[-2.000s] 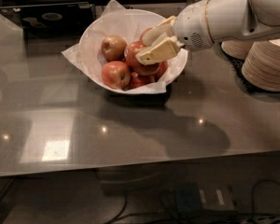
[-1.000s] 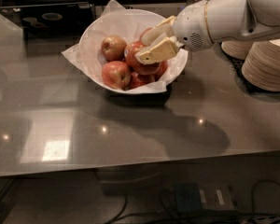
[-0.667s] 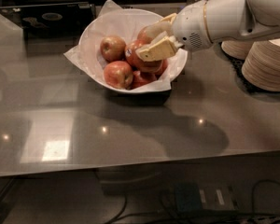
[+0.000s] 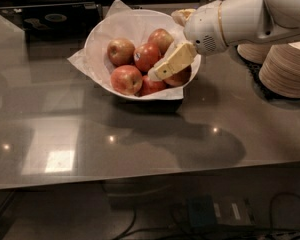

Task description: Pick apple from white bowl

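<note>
Claw (image 4: 164, 46) over bowl (image 4: 101, 33) of six apples (image 4: 126, 79)

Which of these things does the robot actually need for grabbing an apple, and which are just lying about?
Needed: stickered apple; white bowl; claw, at the bowl's right side.
Lying about: other apples; plate stacks.

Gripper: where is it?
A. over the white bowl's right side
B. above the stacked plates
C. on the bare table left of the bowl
A: the gripper hangs over the right side of the white bowl, beside the apple with the sticker.
</note>
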`<state>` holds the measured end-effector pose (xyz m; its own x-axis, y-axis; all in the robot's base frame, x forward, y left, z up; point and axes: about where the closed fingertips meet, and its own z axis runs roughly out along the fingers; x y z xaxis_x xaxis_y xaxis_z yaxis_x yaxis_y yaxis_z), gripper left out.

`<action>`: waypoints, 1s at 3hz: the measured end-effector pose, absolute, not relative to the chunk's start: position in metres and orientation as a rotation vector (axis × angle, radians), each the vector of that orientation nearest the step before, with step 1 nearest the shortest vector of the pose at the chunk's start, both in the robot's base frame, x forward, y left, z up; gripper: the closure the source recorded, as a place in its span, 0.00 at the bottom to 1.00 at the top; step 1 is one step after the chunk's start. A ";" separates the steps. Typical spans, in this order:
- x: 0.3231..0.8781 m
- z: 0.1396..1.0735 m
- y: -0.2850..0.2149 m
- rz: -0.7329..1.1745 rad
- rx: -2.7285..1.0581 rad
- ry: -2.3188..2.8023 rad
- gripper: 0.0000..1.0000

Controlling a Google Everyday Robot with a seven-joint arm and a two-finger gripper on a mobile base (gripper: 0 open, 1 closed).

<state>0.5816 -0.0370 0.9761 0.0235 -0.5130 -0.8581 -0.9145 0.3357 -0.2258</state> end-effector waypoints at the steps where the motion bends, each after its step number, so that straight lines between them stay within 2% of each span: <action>1: 0.580 0.973 -0.038 0.504 -1.301 1.640 0.00; 3: 0.572 0.964 -0.049 0.488 -1.281 1.657 0.33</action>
<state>0.5719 -0.0486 0.9640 0.0011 -0.5207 -0.8537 -0.9001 0.3714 -0.2277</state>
